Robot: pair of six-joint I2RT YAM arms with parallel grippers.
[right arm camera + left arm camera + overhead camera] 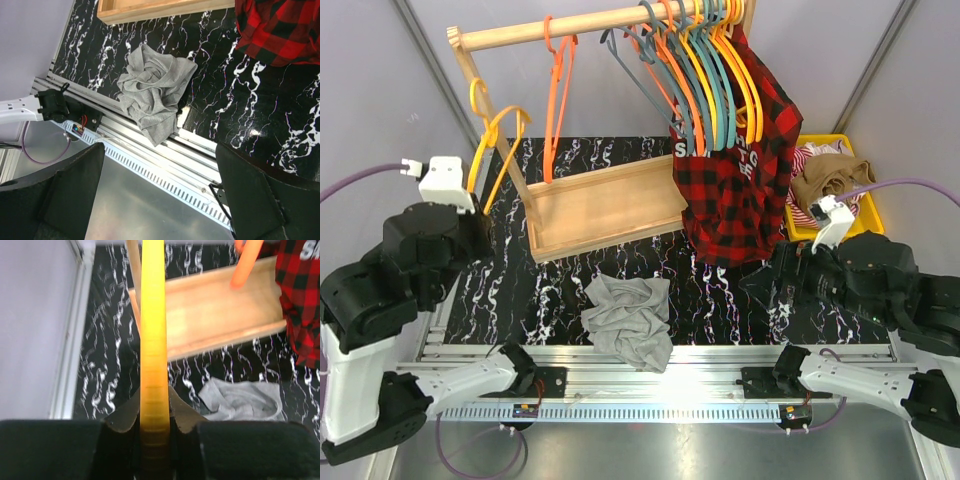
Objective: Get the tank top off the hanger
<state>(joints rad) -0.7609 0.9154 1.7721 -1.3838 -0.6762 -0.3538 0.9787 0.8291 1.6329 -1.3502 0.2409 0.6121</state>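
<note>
Tank top (628,320) lies crumpled at the table's 6 o'clock, hem over the rail (730,356); it could slide off. Left gripper (155,416) is pinched narrow on the yellow hanger (153,335), which may swing into the rack (610,205) at 12. Right gripper (160,187) is wide, empty. Hanger hook is cut off in the left wrist view; left fingertips are hidden from the top view.

The grey tank top (630,320) lay crumpled in a heap at the near edge of the worktop (720,310). The yellow hanger (153,340) stood bare and upright, pinched between the left fingers (122,417).
</note>
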